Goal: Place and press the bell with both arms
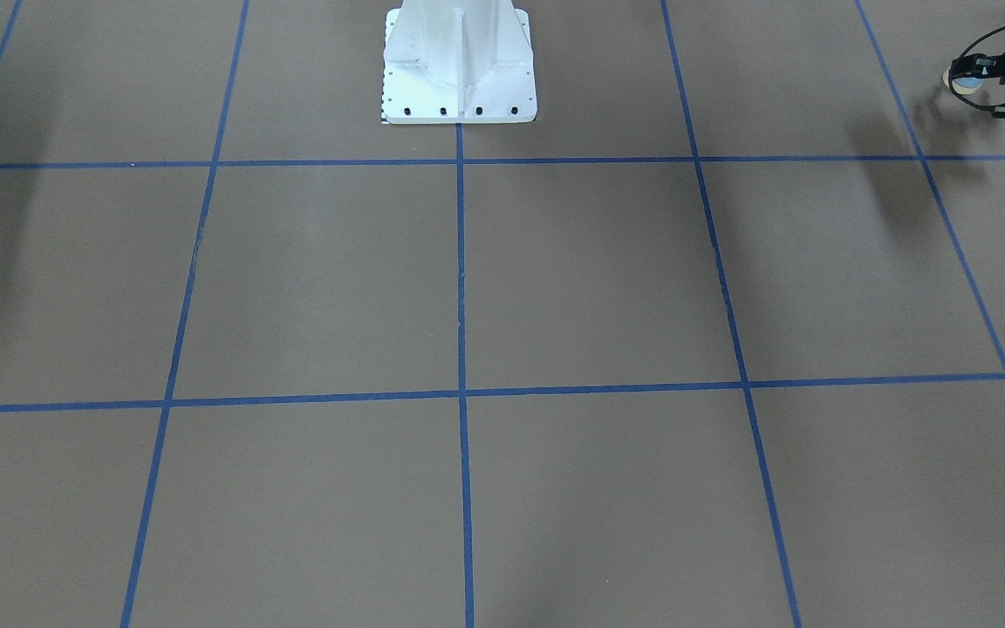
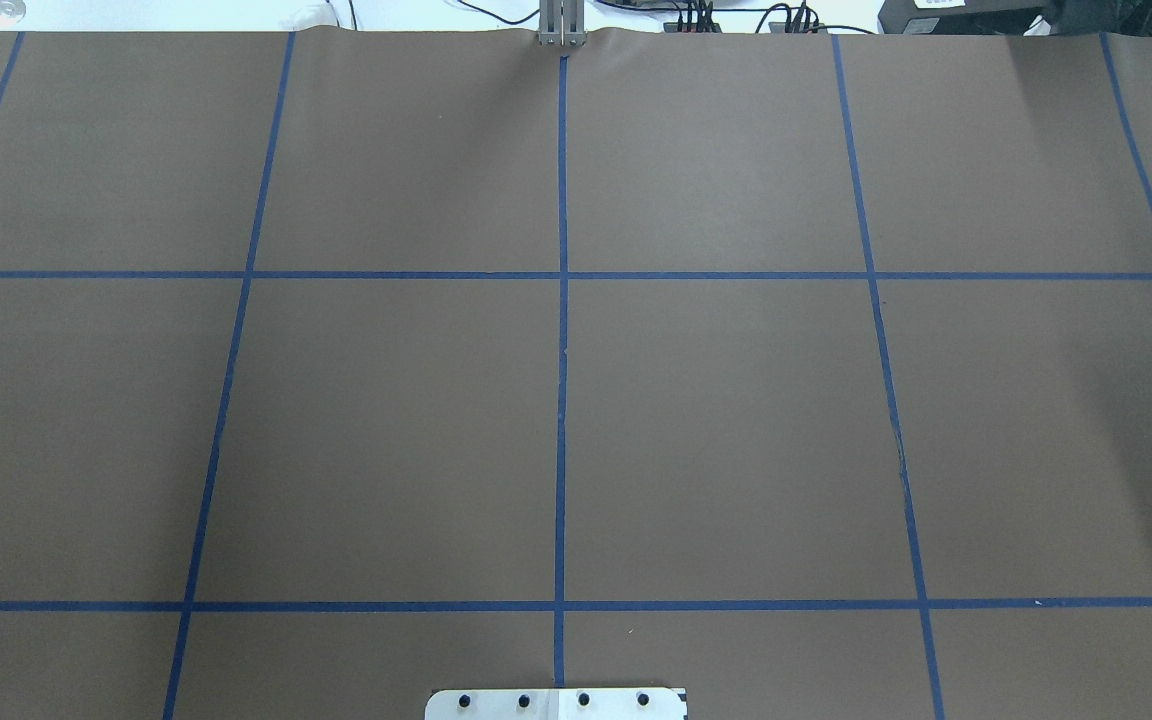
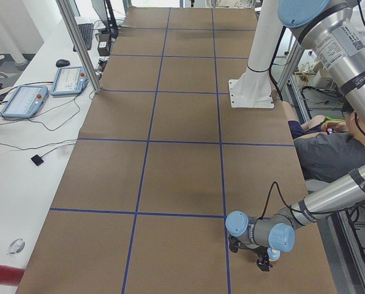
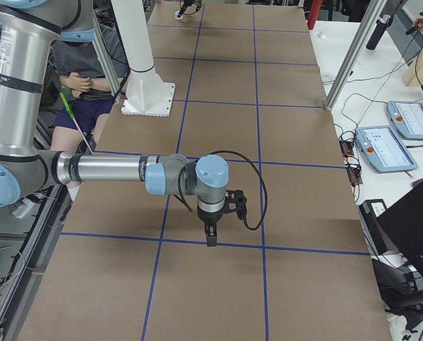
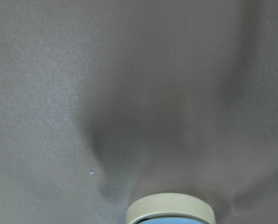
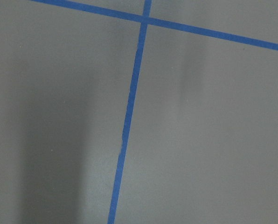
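Note:
The bell (image 1: 960, 83) sits between the fingers of my left gripper (image 1: 969, 78) at the far top right of the front view, resting on the brown table. It also shows in the left side view (image 3: 273, 256) under the near arm's gripper (image 3: 265, 257). The left wrist view shows its cream base rim (image 5: 171, 209) with light blue below it. My right gripper (image 4: 210, 233) shows only in the right side view, pointing down over a blue tape line; I cannot tell whether it is open or shut. No fingers show in the right wrist view.
The white pedestal base (image 1: 459, 70) stands at the robot's edge of the table. Blue tape lines (image 2: 561, 400) divide the brown surface into squares. Tablets (image 3: 23, 101) and cables lie on the side bench. A seated person (image 3: 329, 153) is beside the table.

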